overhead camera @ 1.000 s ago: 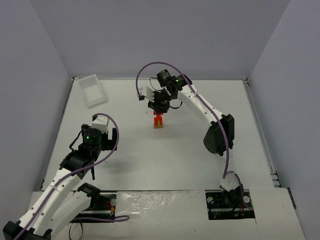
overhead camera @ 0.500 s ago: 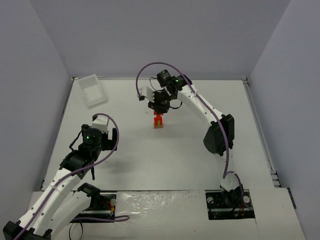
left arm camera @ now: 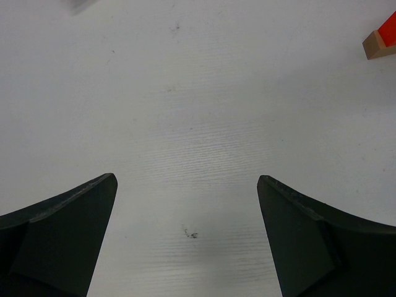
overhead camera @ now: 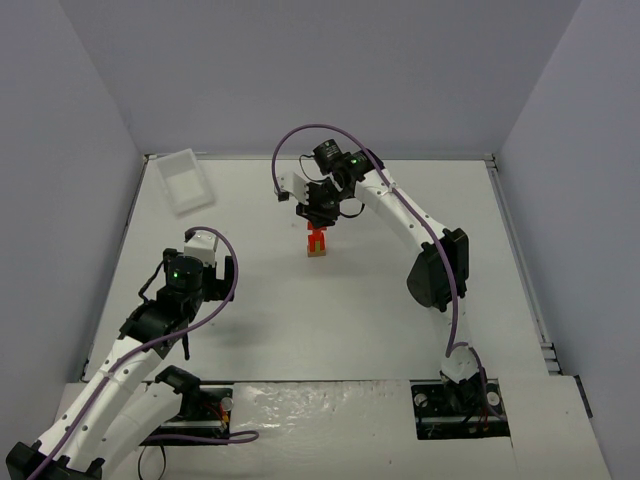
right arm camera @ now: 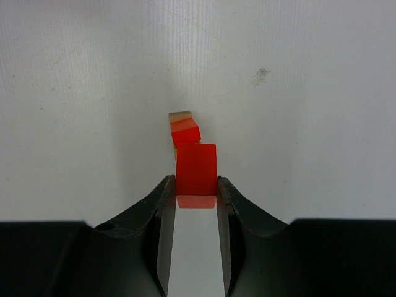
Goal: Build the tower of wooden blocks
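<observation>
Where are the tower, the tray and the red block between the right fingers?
tower (overhead camera: pixel 318 242): top view, on its red middle.
tray (overhead camera: pixel 184 181): top view, on its bare floor.
red block (right arm camera: pixel 197 168): right wrist view, on its facing side.

change: none seen from above | right fingers on red block: no shift | tower: no shift | left fingers: no shift

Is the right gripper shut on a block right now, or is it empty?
Shut on a block. In the wrist view, the right gripper has its fingers pressed against both sides of a red block.
</observation>
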